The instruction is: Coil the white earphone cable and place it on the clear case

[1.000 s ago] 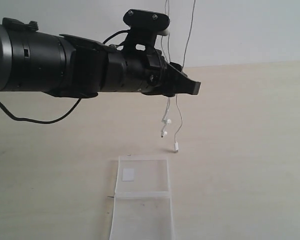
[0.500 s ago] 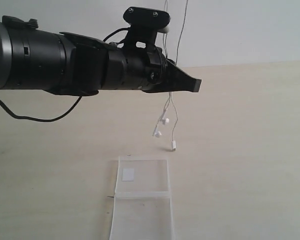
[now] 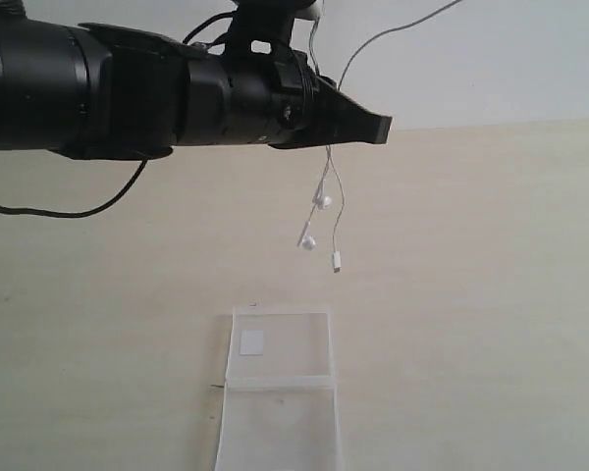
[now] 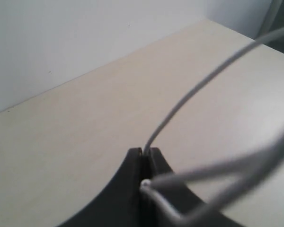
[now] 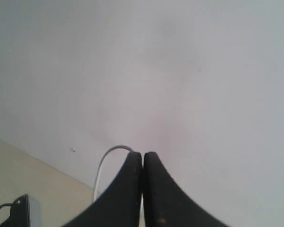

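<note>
The coiling was under way in mid-air. The black left gripper had its jaws pressed shut on the thin white earphone cable. The earbuds and plug dangled below it, clear of the pale wooden desk and above its middle. The flat clear case of transparent plastic lay untouched at the desk's near edge, almost beneath them. The black right gripper, out of the wide view, was also closed, apparently pinching the cable's upper run.

Next, I judged, another length had to be looped round to the left jaws without slackening that pinch.

A second earlier the left jaws had stood partly open. Since then they had clamped, the arm had risen, the ends hung higher, and the upper strand slanted rightward instead of hanging straight.
</note>
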`<action>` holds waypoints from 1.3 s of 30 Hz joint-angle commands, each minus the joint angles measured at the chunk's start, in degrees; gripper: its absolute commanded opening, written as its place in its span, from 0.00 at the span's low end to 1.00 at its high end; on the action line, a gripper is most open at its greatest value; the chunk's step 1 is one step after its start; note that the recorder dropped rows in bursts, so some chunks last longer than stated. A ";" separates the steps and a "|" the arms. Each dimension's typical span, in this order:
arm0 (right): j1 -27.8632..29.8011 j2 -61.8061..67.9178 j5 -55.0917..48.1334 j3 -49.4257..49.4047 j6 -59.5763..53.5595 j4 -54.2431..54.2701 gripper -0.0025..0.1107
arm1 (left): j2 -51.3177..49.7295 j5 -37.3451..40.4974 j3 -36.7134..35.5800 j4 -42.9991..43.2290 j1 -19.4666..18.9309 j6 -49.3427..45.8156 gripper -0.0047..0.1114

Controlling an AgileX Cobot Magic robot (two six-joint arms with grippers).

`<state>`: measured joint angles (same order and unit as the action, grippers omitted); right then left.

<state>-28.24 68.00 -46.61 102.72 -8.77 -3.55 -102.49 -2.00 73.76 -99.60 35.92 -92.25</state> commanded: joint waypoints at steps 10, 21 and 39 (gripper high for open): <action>0.26 -12.58 -13.96 -4.63 7.66 -8.84 0.02 | 7.44 -1.27 -5.77 -0.35 0.03 -2.07 0.04; 0.26 -19.93 -8.82 -22.90 11.84 -6.80 0.02 | 12.27 -4.45 -5.77 -0.35 0.03 -6.90 0.04; 0.26 -18.51 12.78 -45.01 8.77 -3.05 0.02 | 21.61 4.59 -8.67 -0.35 0.15 -3.03 0.04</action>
<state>-28.24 48.65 -38.55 59.12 0.74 -6.58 -81.98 1.53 67.00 -99.60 35.92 -95.84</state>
